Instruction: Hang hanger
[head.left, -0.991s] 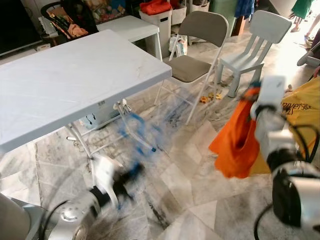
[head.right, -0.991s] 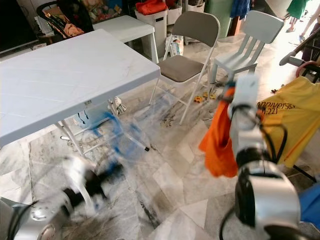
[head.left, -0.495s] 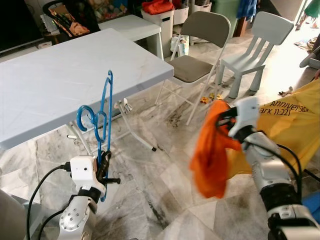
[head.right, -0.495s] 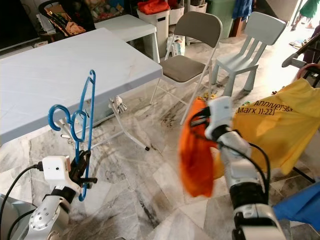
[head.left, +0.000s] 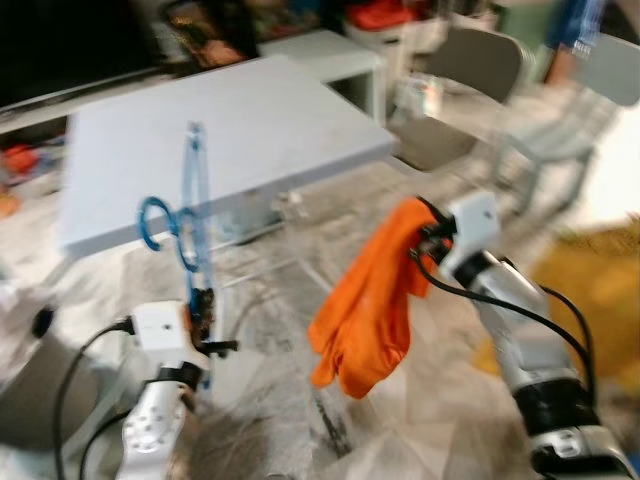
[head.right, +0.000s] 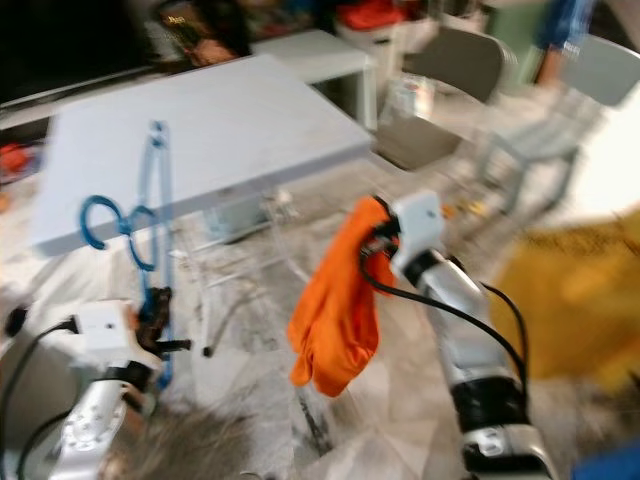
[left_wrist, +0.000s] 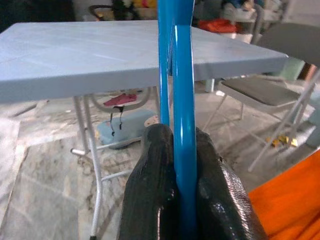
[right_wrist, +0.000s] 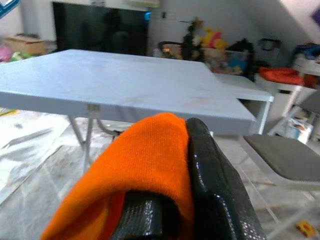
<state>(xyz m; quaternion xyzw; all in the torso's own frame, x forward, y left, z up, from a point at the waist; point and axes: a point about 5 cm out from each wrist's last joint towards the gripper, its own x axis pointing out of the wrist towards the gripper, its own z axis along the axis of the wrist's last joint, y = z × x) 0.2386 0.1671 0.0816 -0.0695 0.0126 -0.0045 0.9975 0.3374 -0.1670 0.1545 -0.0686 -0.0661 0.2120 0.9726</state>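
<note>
Left eye view is showing the left gripper (head.left: 200, 330) holding a blue hanger (head.left: 190, 215) upright, its hook curling out to the robot's left and the frame rising in front of the table (head.left: 230, 140). Through the left wrist view, the two black fingers (left_wrist: 155, 185) are pressing together on the hanger's thin blue bar (left_wrist: 180, 125), which is running straight up between them.

The right gripper (head.right: 385, 240) is pinching an orange cloth (head.right: 335, 310), which is draping down below it over the marble floor (head.left: 270, 400); the right wrist view is showing the cloth (right_wrist: 145, 160) folded over one finger and clamped against the other.

Judging by this, the task is sitting at an early-to-middle stage: both hanger and garment are being carried, but the cloth is not yet on the hanger, and no rail is showing on which to hang it. The two are being held well apart, the hanger to the left and the cloth to the right. Both head views are blurring, so finer detail is hard to tell.
</note>
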